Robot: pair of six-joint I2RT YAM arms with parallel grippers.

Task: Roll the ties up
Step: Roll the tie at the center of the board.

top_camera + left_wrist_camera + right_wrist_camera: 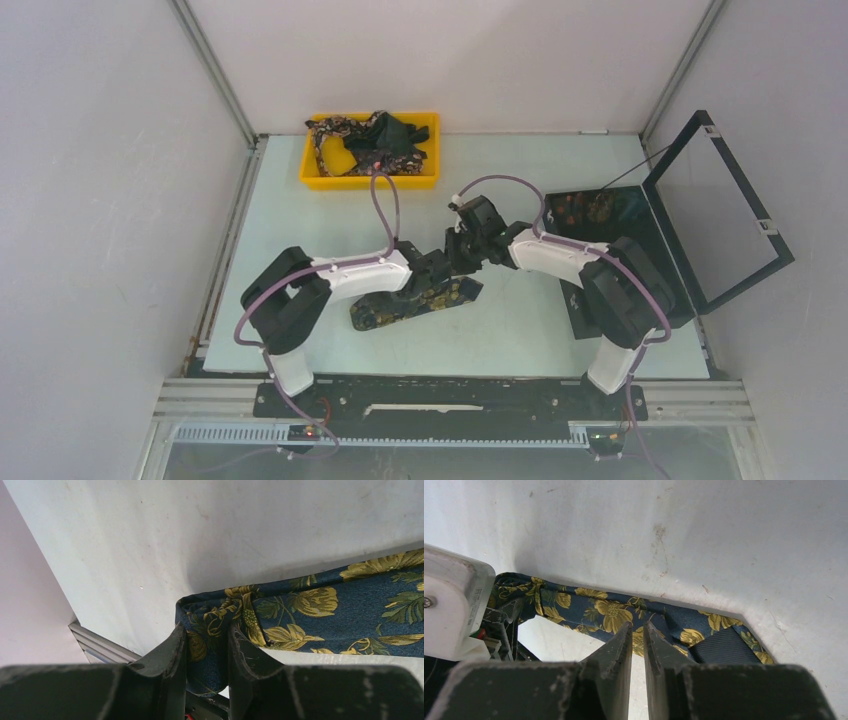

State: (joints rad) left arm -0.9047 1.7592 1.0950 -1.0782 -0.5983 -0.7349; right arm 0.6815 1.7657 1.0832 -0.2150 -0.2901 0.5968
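One dark navy tie with gold flowers (400, 308) lies across the middle of the table. My left gripper (447, 268) is at its left end. In the left wrist view it (207, 630) is shut on a folded-over end of the tie (325, 615). My right gripper (468, 255) sits right beside the left one. In the right wrist view its jaws (637, 625) are nearly together, and the tips are over the tie (589, 605). The tie's plain dark lining (719, 650) shows at the right. More ties (375, 135) lie heaped in the tray.
A yellow tray (325, 178) stands at the back left of the table. A black hinged box (600, 215) stands at the right, with its framed lid (735, 215) swung open past the table edge. Grey walls enclose the table.
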